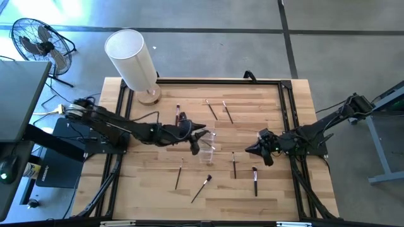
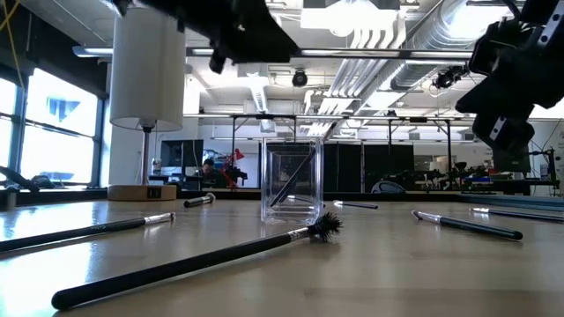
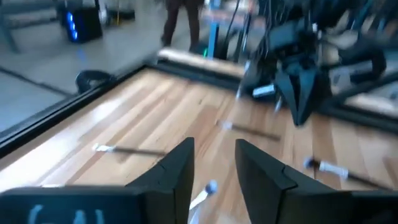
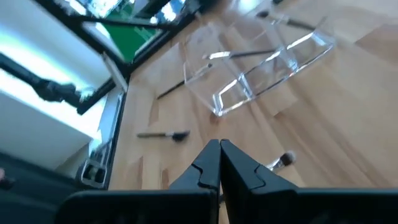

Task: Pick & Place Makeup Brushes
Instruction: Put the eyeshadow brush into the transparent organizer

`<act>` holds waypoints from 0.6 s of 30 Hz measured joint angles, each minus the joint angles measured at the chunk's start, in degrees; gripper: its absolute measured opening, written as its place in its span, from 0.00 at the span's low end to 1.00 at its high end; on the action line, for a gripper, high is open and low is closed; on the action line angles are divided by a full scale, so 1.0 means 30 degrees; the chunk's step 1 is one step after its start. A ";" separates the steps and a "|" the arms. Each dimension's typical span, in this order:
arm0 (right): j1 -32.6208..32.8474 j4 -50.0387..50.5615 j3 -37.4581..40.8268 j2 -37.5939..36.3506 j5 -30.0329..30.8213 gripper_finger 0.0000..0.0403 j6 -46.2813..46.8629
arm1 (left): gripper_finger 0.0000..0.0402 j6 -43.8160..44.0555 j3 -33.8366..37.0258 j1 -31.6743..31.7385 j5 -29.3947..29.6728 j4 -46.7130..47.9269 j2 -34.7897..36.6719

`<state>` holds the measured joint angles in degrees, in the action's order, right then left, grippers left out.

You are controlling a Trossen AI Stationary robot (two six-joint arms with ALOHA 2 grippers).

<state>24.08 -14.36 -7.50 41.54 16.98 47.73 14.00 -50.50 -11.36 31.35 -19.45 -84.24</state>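
Note:
Several makeup brushes lie flat on the wooden table: three near the far edge (image 1: 211,111), four toward the near edge (image 1: 201,188). A long one with dark bristles lies nearest in the low view (image 2: 203,264). A clear plastic cup (image 1: 209,149) stands at mid-table with one brush (image 2: 289,187) leaning inside it. My left gripper (image 1: 199,135) hovers open just above and left of the cup; a silver brush ferrule (image 3: 209,187) shows below its fingers. My right gripper (image 1: 252,150) hangs shut above the table, right of the cup, holding nothing (image 4: 219,163).
A white lamp (image 1: 132,60) on a wooden base stands at the table's far left corner. A black rail (image 1: 214,81) frames the far and side edges. Bare wood lies between the cup and the near-edge brushes. A fan (image 1: 36,41) stands on the floor beyond.

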 joint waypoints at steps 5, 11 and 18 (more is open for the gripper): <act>0.0000 0.1588 -0.1561 0.0733 0.1675 0.00 0.0059 | 0.09 0.1854 -0.1485 0.0030 -0.0663 0.9266 0.2694; -0.0266 0.6312 -0.6048 0.3886 0.3392 0.00 0.1045 | 0.02 0.2968 0.0349 -0.0099 -0.1287 1.3033 0.5800; -0.1458 1.2333 -1.2082 1.0182 0.1598 0.00 0.3526 | 0.00 0.3015 0.4214 -0.1382 -0.1662 1.2815 1.0038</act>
<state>19.70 22.64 -43.75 72.09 21.78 58.30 23.05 -37.86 -15.50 26.36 18.99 -54.12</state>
